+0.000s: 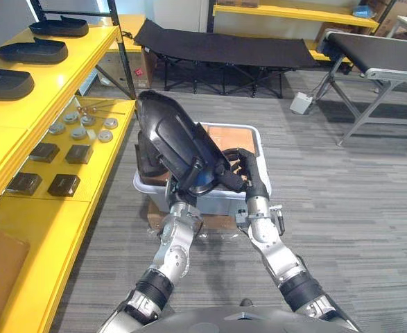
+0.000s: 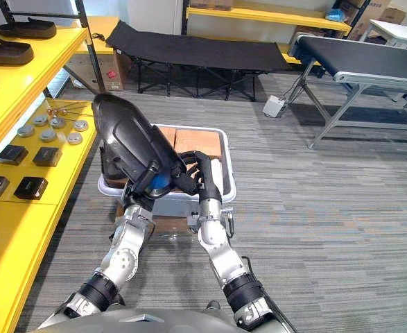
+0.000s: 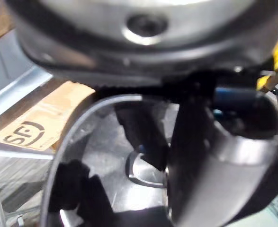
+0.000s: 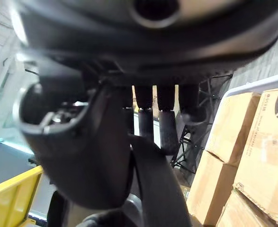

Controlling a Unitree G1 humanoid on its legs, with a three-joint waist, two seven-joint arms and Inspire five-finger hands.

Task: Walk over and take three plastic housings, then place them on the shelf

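We see black plastic housing (image 1: 167,135) held tilted above grey bin (image 1: 220,203) of cardboard boxes (image 1: 227,135). Left hand (image 1: 189,182) and right hand (image 1: 245,173) each clamp fingers round its lower edge. Other housings (image 1: 31,50) lie on yellow shelf (image 1: 64,76).

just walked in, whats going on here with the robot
The robot holds one black plastic housing in both hands, tilted above a grey bin of cardboard boxes. Its left hand grips the lower end, its right hand the edge beside it. Three more housings already lie on the yellow shelf to its left.
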